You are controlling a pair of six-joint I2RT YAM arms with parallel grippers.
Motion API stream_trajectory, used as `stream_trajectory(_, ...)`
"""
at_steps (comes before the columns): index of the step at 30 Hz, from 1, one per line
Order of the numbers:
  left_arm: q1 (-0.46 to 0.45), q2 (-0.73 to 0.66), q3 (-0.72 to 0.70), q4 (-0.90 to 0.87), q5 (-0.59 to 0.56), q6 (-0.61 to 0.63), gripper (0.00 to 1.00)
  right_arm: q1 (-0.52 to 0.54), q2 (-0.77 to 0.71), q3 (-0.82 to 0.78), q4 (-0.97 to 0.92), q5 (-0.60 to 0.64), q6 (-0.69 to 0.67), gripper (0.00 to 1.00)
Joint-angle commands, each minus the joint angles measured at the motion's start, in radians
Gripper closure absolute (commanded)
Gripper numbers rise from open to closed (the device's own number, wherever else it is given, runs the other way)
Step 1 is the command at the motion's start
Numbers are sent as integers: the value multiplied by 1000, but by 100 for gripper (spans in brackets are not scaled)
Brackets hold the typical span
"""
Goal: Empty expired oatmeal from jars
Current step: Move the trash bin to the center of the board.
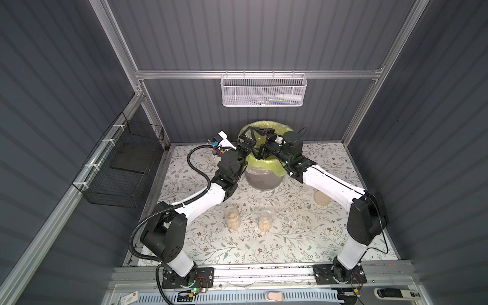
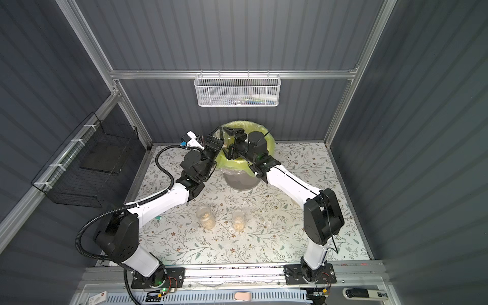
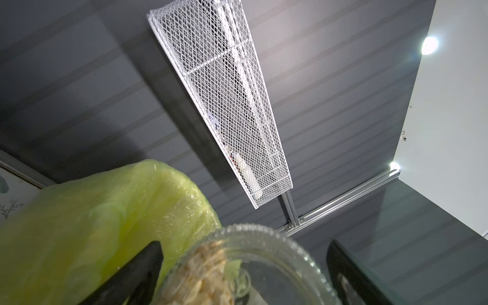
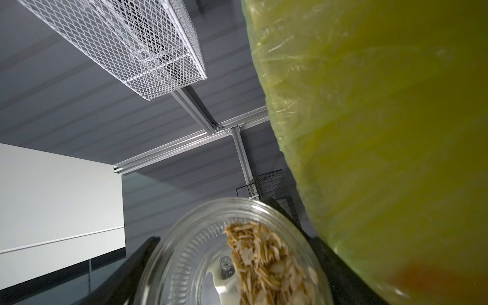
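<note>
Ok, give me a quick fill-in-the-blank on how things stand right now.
1. ____ narrow jars stand upright on the table.
2. The jar between the right gripper's fingers holds loose ____.
3. That gripper and the left gripper hang over the ____ with the yellow-green bag.
4. The beige lid lies beside the robot's ____ arm.
Missing: two; oatmeal; bin; right.

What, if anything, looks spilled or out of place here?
Nothing stands out. The beige lid lies loose on the table, off the squat jar held at the bin. Both narrow jars stand upright with oatmeal inside, and I see no spilled flakes.
</note>
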Motion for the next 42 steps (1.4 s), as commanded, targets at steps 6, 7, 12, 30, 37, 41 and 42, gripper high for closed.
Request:
stream_trajectory(6, -5, 27, 21, -20, -1, -24, 2, -4, 7, 36, 59, -25, 4, 52)
stream_trajectory(7, -5, 28, 21, -18, 3, -28, 2, -4, 8, 36, 56, -27, 3, 52)
stream_trajectory(12, -7, 41, 13, -5, 22, -48, 1, -2, 16, 45, 59, -33, 6, 53)
stream_trajectory(30, -9, 67, 58, -34, 53, -42, 7, -5, 9, 39, 80, -39, 8, 53)
stream_trajectory(37, -10, 83, 97, -62, 62, -33, 23, -13, 7, 42, 78, -49, 3, 52)
stream_trajectory(41, -10, 86, 122, -92, 67, -21, 34, -22, 8, 46, 87, -52, 5, 51)
stream_trajectory(42, -10, 92, 132, -95, 71, -21, 37, -24, 11, 49, 90, -52, 5, 51)
